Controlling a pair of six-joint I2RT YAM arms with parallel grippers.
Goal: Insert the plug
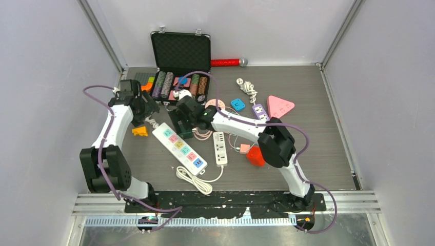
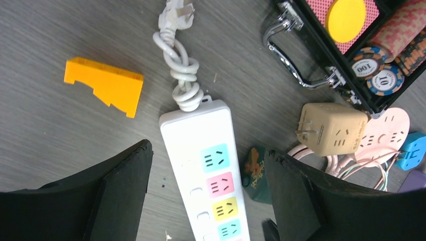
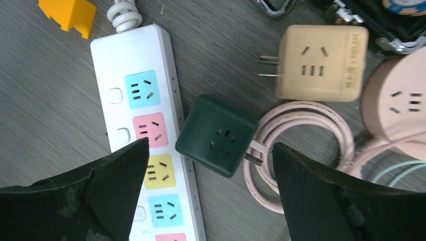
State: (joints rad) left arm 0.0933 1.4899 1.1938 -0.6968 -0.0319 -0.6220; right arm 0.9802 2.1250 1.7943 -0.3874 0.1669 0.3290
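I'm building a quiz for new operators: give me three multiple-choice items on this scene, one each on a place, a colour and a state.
1. Where is the dark green cube adapter? A in the chip case; B on the grey table beside the white power strip; C plugged into the strip.
2. What colour is the strip's socket nearest its coiled white cord? A light blue; B yellow; C pink.
3. How is the right gripper? A shut on the cord; B shut on the adapter; C open, empty.
B, its prong lies bare; A, blue sits beside the cord; C, its fingers stand wide apart, gripping nothing.
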